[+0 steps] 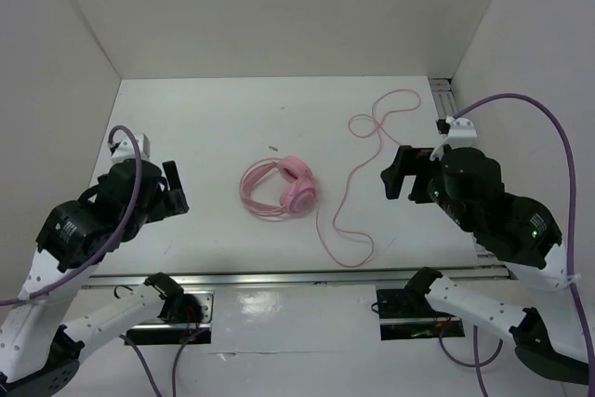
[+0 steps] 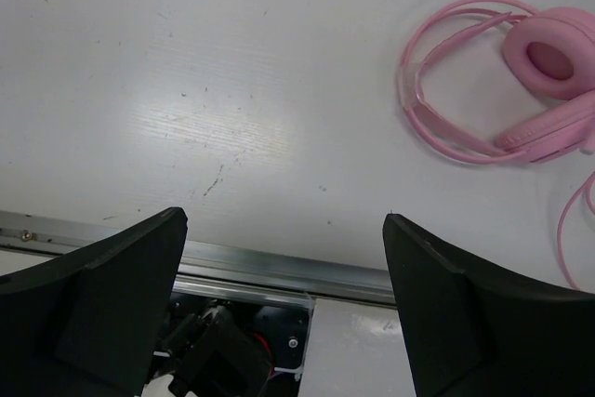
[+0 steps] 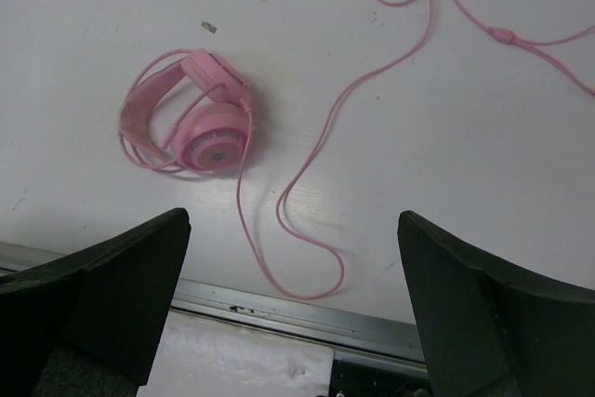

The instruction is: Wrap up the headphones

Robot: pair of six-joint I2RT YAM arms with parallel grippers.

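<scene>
Left gripper (image 2: 284, 230) and right gripper (image 3: 293, 230) both gape wide, holding nothing, well apart from the headphones (image 1: 281, 188); their cord (image 3: 238, 192) seems unwrapped, sprawled loose.

White table (image 1: 204, 127), metal rail (image 1: 279, 278), small dark speck (image 1: 272, 148), perhaps debris.

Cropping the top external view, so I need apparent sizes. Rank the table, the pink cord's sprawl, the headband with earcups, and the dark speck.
Largest to smallest:
1. table
2. cord, counting its whole sprawl
3. headband with earcups
4. dark speck
</scene>
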